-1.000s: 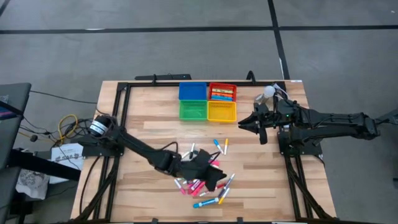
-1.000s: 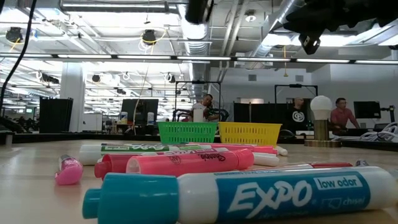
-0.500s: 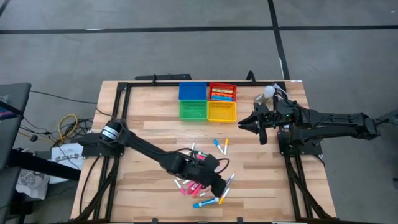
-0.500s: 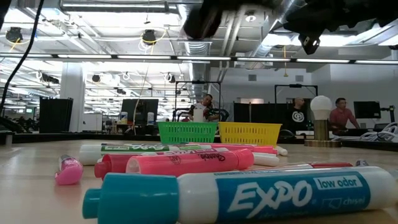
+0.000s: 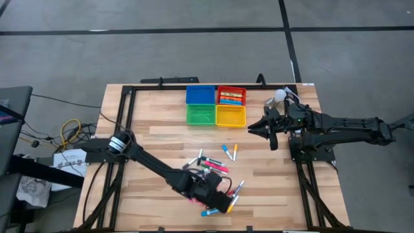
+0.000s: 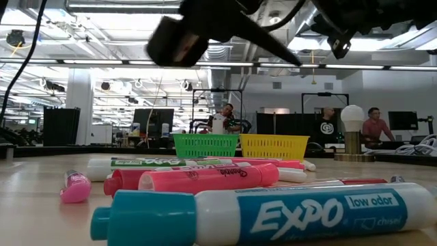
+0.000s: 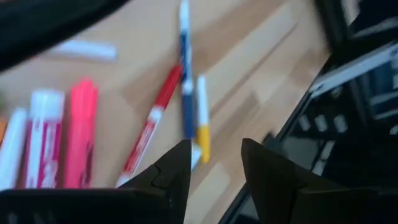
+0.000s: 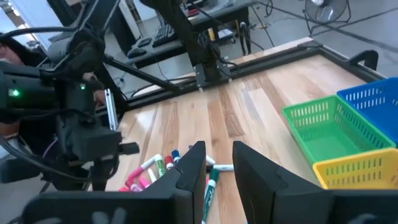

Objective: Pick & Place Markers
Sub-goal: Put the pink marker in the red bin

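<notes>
The left gripper (image 5: 223, 202) hangs low over the markers (image 5: 217, 167), at the end of the scatter farthest from the four trays, its fingers parted with a gap and nothing between them. Seen from above, the markers lie loose on the wooden table (image 5: 155, 145), near the trays: blue tray (image 5: 200, 95), red tray (image 5: 231, 96), green tray (image 5: 201, 115) and yellow tray (image 5: 231, 116). The right gripper (image 5: 253, 129) waits beside the yellow tray, fingers close together and empty.

At table height, a teal-capped marker (image 6: 259, 217) lies nearest, pink ones (image 6: 208, 178) behind it, then the green tray (image 6: 206, 145) and yellow tray (image 6: 274, 146).

The left wrist camera shows red (image 7: 152, 124), blue (image 7: 186, 74) and yellow-tipped (image 7: 203, 121) markers just beyond the fingertips (image 7: 177, 163).

The right wrist camera shows the marker scatter (image 8: 155, 169) to the left of the green tray (image 8: 329, 127).
</notes>
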Robot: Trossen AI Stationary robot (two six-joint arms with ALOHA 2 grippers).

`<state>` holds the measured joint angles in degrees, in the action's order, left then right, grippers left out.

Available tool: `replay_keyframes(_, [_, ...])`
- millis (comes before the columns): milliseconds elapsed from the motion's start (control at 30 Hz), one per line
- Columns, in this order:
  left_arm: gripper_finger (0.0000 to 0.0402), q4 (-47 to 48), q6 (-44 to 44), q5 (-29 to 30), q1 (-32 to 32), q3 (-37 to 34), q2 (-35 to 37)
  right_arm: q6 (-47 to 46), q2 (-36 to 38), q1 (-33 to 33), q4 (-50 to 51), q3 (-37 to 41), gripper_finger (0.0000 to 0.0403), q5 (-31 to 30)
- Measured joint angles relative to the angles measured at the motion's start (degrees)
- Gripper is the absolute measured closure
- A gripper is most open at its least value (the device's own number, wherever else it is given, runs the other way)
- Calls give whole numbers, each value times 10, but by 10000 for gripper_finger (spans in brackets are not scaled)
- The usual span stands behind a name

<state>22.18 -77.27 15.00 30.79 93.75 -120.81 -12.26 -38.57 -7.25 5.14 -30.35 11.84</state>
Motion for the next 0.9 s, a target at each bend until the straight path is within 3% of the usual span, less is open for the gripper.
replay_keyframes(300, [260,38,-1,20,-12,0,-13,5,0,0,-4,0,333,0])
replay_keyframes(500, [260,34,-12,-24,-15,3,-57,8,0,0,-5,0,333,0])
replay_keyframes(700, [260,40,-25,11,-12,5,-48,12,0,0,-5,0,333,0])
replay_keyframes(900, [260,54,-26,-3,-11,6,-44,18,0,0,-4,0,333,0])
